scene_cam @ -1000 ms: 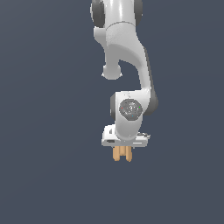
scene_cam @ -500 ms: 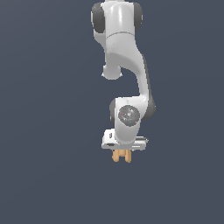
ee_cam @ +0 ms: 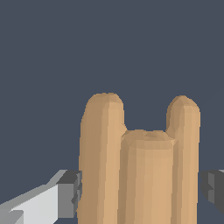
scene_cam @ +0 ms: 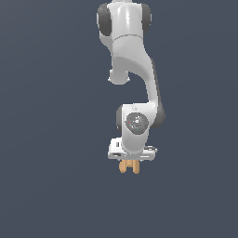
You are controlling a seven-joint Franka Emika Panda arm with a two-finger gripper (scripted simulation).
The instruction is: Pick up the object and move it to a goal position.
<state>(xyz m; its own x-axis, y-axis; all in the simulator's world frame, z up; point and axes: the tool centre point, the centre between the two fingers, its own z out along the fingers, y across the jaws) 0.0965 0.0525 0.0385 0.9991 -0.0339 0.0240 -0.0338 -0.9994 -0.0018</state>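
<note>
your white gripper (scene_cam: 129,163) points down, clenched on tan-orange spool piece (scene_cam: 129,166); spool hangs just below hand, near centre of exterior view. wrist view: grey fingers (ee_cam: 70,194) flank both ribs.

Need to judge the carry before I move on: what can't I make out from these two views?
- Goal position: no marker in either view.
- Finger contact: in the wrist view the object covers the inner faces of the dark finger pads; in the exterior view the gripper body hides the fingers.
- Object's lower end: cut off by the wrist view's edge.
- Object's shape: too small in the exterior view.
</note>
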